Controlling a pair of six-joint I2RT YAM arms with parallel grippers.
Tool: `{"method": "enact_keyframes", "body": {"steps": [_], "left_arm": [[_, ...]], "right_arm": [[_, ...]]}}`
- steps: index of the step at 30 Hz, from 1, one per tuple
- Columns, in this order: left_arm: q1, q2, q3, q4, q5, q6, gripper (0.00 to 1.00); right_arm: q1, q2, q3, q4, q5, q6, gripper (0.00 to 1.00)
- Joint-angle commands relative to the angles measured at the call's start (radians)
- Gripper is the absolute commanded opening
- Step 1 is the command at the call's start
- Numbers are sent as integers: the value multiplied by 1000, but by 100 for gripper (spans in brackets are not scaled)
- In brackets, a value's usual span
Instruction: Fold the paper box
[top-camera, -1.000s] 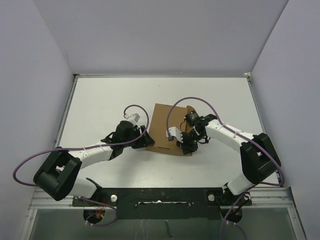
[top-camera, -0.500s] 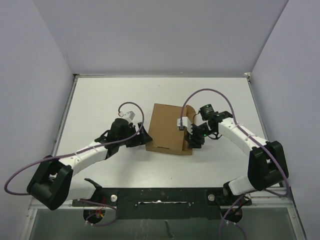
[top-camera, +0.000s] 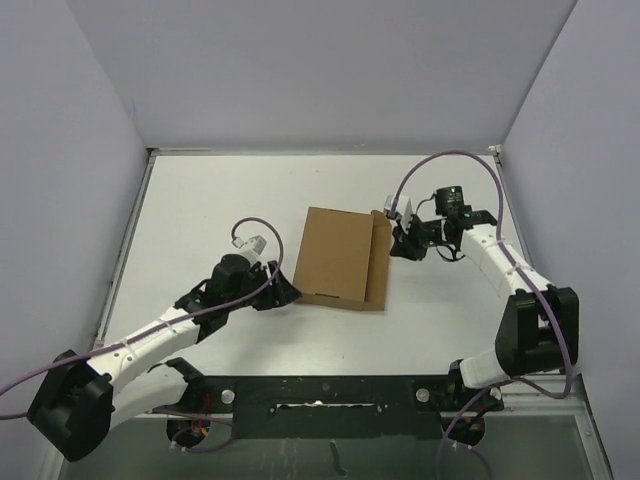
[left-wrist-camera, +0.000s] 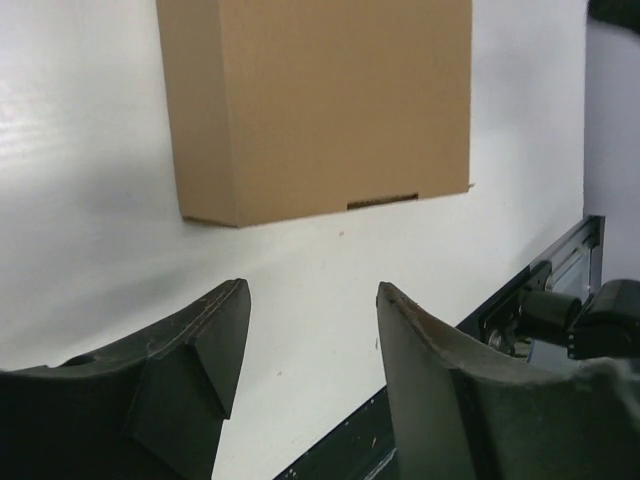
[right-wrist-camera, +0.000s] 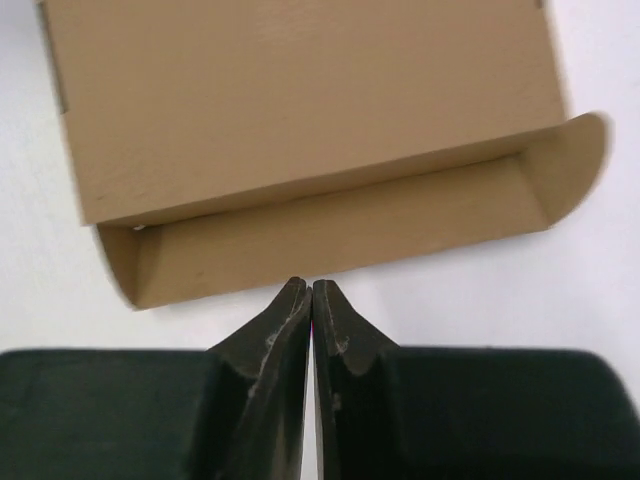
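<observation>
The paper box (top-camera: 338, 256) lies flat on the white table, its brown lid folded down. A long flap (top-camera: 379, 258) runs along its right side, angled up. My left gripper (top-camera: 287, 295) sits just off the box's near left corner, apart from it. In the left wrist view the left gripper (left-wrist-camera: 312, 305) is open with only bare table between its fingers, and the paper box (left-wrist-camera: 320, 100) lies ahead of it. My right gripper (top-camera: 397, 246) is just right of the flap. In the right wrist view the right gripper (right-wrist-camera: 311, 288) is shut on nothing, a little short of the flap (right-wrist-camera: 340, 225).
A black mounting rail (top-camera: 320, 392) runs along the table's near edge, also seen in the left wrist view as the rail (left-wrist-camera: 545, 285). Pale walls enclose the table on the left, back and right. Purple cables loop above both arms.
Both arms have pulled away from the box: the left back toward the near left, the right out to the far right. The right-side flap now stands free.
</observation>
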Motion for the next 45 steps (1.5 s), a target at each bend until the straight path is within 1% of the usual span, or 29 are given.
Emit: {"method": "enact_keyframes", "body": {"steps": [1,4,9,13,17,20,27,33,38,45], "left_arm": [[-46,-26,-50,17,-6,-49,48],[-58,-4,-82,62,-10,-82,41],[-67,102,-67,137,-10,-83,40],[-69,212,-23,176,-9,-68,40],[-67,310,20,199,-16,-64,40],[-62,370,56,198,-21,-54,40],[-10,448,133,138,-37,-14,40],[61,458,172,86,-10,48,41],[142,487,255,43,36,119,42],[195,635,440,-28,117,209,45]], "right_arm": [[5,143,196,69,58,30,5],[15,294,369,37,98,34,1],[45,487,594,-8,167,24,0],[70,602,720,-27,213,6,0],[70,705,834,-68,221,-5,0],[77,746,875,-108,205,-40,0],[100,755,842,-175,127,-119,0],[71,655,710,-182,117,-152,0],[45,540,550,-203,99,-182,0],[42,321,263,-186,57,-177,0]]}}
